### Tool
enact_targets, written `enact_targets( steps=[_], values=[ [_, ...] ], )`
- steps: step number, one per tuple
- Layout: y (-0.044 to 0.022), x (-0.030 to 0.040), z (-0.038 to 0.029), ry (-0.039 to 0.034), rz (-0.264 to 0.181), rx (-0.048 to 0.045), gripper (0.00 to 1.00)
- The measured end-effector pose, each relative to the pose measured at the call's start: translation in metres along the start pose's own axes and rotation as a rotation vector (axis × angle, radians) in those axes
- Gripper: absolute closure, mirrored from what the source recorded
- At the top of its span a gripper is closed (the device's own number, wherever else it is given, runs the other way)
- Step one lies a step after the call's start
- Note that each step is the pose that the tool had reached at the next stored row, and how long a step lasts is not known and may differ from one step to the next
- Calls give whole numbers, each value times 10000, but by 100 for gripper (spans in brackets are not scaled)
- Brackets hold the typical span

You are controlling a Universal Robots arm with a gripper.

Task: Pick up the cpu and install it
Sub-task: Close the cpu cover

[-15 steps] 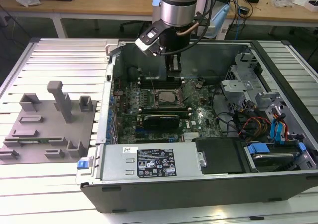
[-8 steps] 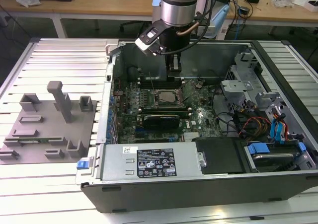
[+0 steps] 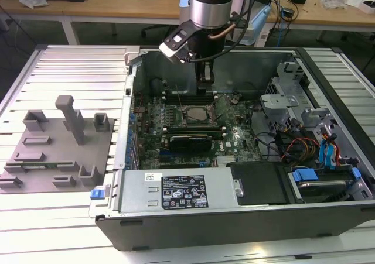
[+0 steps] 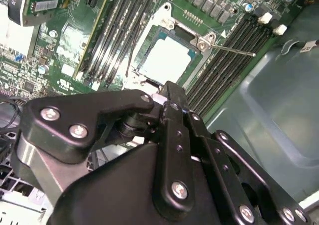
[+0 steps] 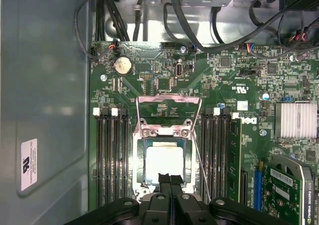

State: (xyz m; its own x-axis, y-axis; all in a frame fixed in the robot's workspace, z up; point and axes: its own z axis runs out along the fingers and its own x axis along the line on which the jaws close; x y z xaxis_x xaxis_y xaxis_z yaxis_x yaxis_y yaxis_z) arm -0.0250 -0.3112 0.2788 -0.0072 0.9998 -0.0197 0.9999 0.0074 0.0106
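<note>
Tool (image 5: pixel 169 177) looks clenched shut on nothing, hovering just over the socket (image 5: pixel 141 160); cpu (image 5: pixel 164 166) sits flat in that socket, centre of the exterior view; light, thin, fragile, I'd reckon; grab opposite edges only.

the cpu (image 5: pixel 164 161) has a pale, matt metal top.

I count, in the first wrist view: one cpu (image 5: pixel 163 166), one socket frame (image 5: pixel 164 131), one coin battery (image 5: pixel 122 64), one finned heatsink (image 5: pixel 296 120) and my one tool (image 5: pixel 169 179). In the exterior view: one open computer case (image 3: pixel 234 224), one grey moulded tray (image 3: pixel 51 151), one labelled silver box (image 3: pixel 176 191).
</note>
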Motion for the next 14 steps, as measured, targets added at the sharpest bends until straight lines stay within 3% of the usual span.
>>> enact_targets(
  steps=[14],
  values=[
    [22,0,-10,0,-1,-1,89]
  ],
)
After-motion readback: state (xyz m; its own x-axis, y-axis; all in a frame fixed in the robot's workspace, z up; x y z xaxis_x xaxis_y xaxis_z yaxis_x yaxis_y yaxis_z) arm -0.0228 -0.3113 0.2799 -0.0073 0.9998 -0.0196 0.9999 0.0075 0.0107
